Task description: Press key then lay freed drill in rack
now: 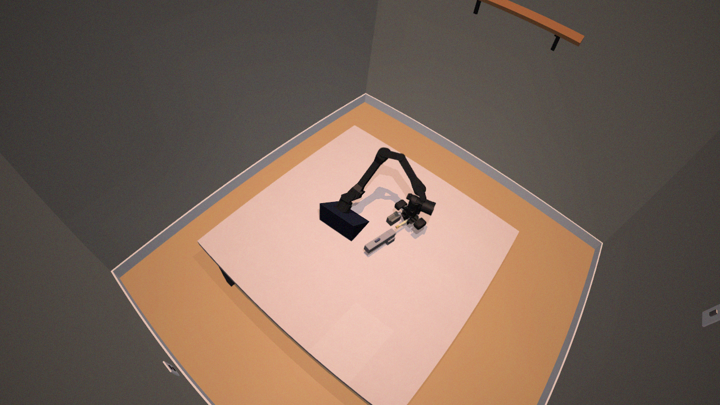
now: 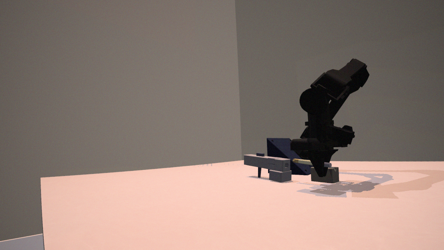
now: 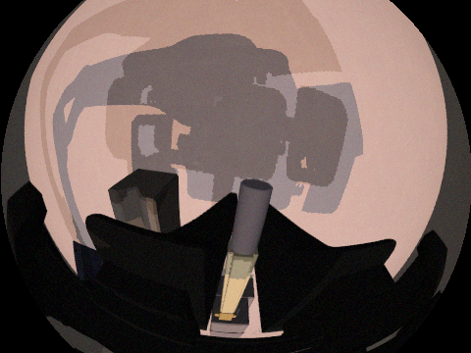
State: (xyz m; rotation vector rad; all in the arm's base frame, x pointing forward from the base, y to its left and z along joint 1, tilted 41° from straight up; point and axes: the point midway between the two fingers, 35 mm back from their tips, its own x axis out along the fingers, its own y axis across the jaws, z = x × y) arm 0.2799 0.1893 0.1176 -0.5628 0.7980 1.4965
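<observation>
The drill, with a grey shank (image 3: 252, 211) and a yellow forward part (image 1: 401, 224) (image 2: 301, 161) (image 3: 235, 291), lies roughly level above the table. My gripper (image 1: 410, 220) (image 2: 322, 171) (image 3: 243, 202) is shut on its shank. The drill's yellow tip is outside the long grey housing (image 1: 383, 241) (image 2: 265, 162), with a small gap to its open end. The small dark key (image 1: 377, 240) (image 2: 260, 154) is on top of the housing. The rack, a dark grey grooved block (image 1: 392, 218) (image 2: 333, 175) (image 3: 168, 196), stands beside the drill on the robot-base side; its groove holds nothing visible.
The housing stands on a thin leg (image 2: 259, 172) and a grey block (image 2: 280, 176) on the pale table (image 1: 311, 271) (image 2: 155, 211). The dark blue wedge base of the arm (image 1: 336, 222) (image 2: 279, 150) (image 3: 86, 260) is beyond the rack. Arm shadows cross the table near the rack.
</observation>
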